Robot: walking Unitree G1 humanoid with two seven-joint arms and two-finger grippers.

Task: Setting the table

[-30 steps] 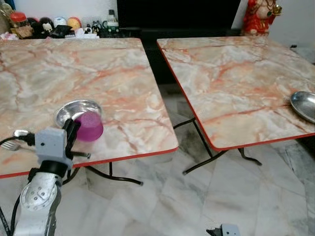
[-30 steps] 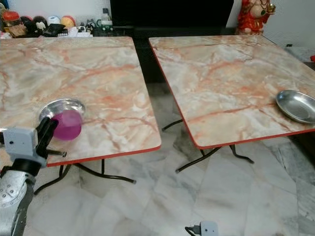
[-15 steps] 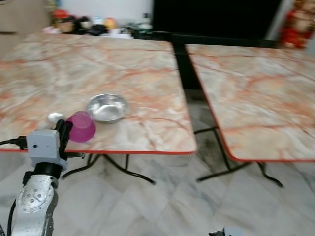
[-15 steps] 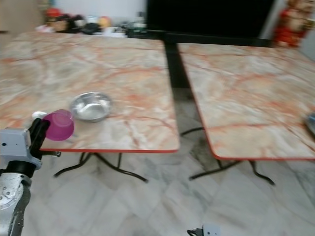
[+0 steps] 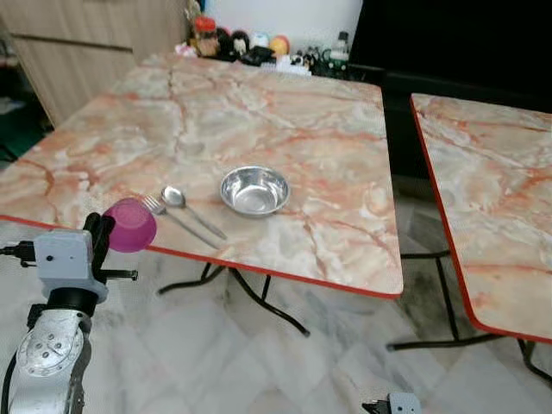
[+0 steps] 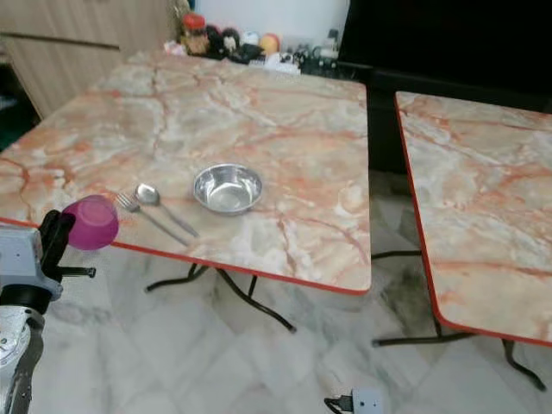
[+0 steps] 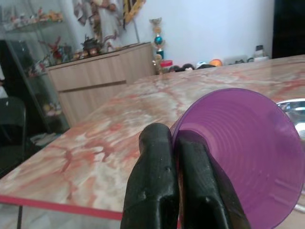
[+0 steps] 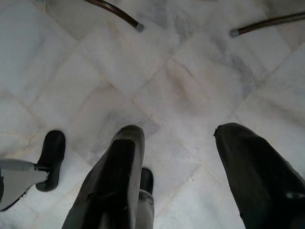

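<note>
My left gripper (image 5: 102, 231) is shut on the rim of a purple plastic cup (image 5: 130, 225), held tilted at the near edge of the left marble table (image 5: 285, 112). The wrist view has both black fingers (image 7: 157, 181) pinching the purple cup (image 7: 238, 152) wall. On the table lie a steel bowl (image 5: 254, 190), a spoon (image 5: 177, 199) and a fork (image 5: 156, 204) side by side, just beyond the cup. My right gripper (image 8: 186, 186) hangs open over the floor.
A second marble table (image 5: 492, 198) stands to the right across a narrow gap. Jars and small toys (image 5: 250, 47) line the far edge of the left table. A wooden cabinet (image 5: 78, 52) stands at the far left. Marble floor tiles (image 5: 285, 371) lie below.
The camera has swung left and the whole picture has shifted right; the spoon and fork have come into view. My left gripper still holds the cup, now at the table's near-left edge.
</note>
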